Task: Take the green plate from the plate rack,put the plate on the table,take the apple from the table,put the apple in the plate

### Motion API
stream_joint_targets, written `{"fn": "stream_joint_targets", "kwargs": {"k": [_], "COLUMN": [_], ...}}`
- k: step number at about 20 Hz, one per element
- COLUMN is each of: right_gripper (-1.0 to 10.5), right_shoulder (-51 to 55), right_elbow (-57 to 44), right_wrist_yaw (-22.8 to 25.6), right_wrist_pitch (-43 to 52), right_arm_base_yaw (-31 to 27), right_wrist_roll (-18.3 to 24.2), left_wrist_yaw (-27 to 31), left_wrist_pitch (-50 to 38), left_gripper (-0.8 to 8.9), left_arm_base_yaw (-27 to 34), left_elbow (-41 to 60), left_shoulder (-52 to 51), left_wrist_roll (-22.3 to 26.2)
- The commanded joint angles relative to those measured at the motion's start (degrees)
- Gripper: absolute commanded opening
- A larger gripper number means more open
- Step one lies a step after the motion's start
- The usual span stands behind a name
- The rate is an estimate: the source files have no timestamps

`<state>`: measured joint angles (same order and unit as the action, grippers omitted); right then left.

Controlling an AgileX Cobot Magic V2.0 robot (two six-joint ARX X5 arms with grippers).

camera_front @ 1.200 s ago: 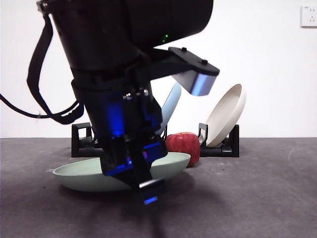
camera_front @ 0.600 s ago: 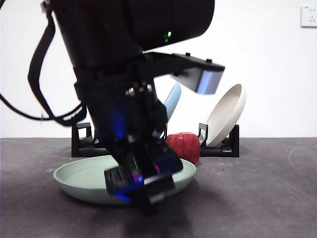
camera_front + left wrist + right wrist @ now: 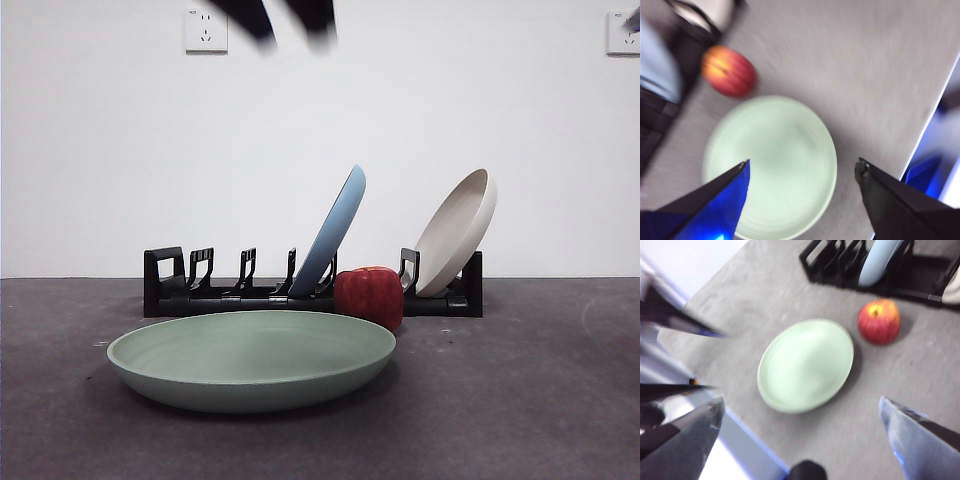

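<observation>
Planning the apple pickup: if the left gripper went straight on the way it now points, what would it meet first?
Most likely the green plate, which lies empty between the open jaws of the left gripper. The apple sits off to one side; motion blur leaves depth unclear.

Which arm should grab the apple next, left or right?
Slight edge to the right, though it is close. The green plate lies flat on the table and the apple sits free beside it. Both grippers are open and raised; the right gripper has the sharper, unobstructed view of the apple.

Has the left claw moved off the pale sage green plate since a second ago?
Yes. The left claw has lifted clear above the pale sage green round plate, which lies before the black plastic plate rack.
</observation>
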<state>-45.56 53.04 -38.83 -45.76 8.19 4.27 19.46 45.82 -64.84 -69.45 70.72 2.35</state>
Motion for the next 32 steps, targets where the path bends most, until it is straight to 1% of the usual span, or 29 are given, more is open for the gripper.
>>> {"fn": "stream_joint_targets", "kwargs": {"k": [1,2,3,5,6,8,12,13,15,16,17,22,23,26,30,32], "right_gripper": [6.3,6.3,6.3,6.3,6.3,6.3,6.3,6.3,6.3,6.3,6.3,6.3,6.3,6.3,6.2,5.7], "right_shoulder": [-4.0,-6.5,-8.6,-14.0,-17.3,-23.3,-35.7,-38.1,-43.3,-46.0,-48.2,-56.8,-58.2,-60.5,-61.1,-61.1], "right_elbow": [0.2,0.2,0.2,0.2,0.2,0.2,0.9,0.9,1.2,1.9,2.7,8.9,9.8,10.3,10.3,10.3], "right_wrist_yaw": [0.4,1.6,3.9,10.2,14.3,21.1,32.0,33.5,33.9,36.0,37.6,38.1,39.1,39.4,39.5,40.2], "right_wrist_pitch": [5.0,7.6,9.7,14.8,18.1,24.4,36.8,39.5,45.0,46.5,47.1,47.0,47.0,47.2,47.7,47.8], "right_arm_base_yaw": [1.7,3.0,4.5,8.6,11.2,15.2,21.6,22.4,23.2,23.6,23.7,23.8,23.8,23.7,23.5,23.3], "right_wrist_roll": [-3.6,-4.6,-4.8,-5.0,-6.1,-6.4,-6.4,-6.3,-6.4,-6.3,-6.3,-6.1,-6.1,-6.1,-6.1,-6.1], "left_wrist_yaw": [0.0,0.0,0.0,-0.1,0.0,-0.1,-0.1,-0.1,-0.1,-0.1,-0.1,-0.1,-0.1,-0.1,0.0,0.0], "left_wrist_pitch": [1.6,2.4,3.1,4.1,4.5,5.6,7.7,8.0,8.1,8.1,8.1,8.7,8.7,9.5,9.4,9.2], "left_gripper": [3.55,3.55,3.55,3.54,3.55,3.54,3.54,3.54,3.54,3.54,3.54,3.54,3.54,3.54,3.54,3.54], "left_arm_base_yaw": [0.0,0.0,0.0,0.0,0.0,0.0,0.0,0.0,0.0,0.0,0.0,0.0,0.0,0.0,0.0,0.0], "left_elbow": [-1.6,-2.3,-2.9,-3.4,-3.4,-3.4,-3.4,-3.4,-3.4,-3.4,-3.4,-3.4,-3.4,-3.4,-3.4,-3.4], "left_shoulder": [-5.6,-8.3,-10.3,-14.1,-15.8,-17.7,-18.4,-18.4,-18.4,-18.4,-18.4,-18.4,-18.4,-18.4,-18.4,-18.4], "left_wrist_roll": [-2.4,-2.4,-2.6,-2.9,-3.3,-4.2,-4.3,-4.3,-4.3,-4.3,-4.3,-4.3,-4.3,-4.3,-4.3,-4.3]}}
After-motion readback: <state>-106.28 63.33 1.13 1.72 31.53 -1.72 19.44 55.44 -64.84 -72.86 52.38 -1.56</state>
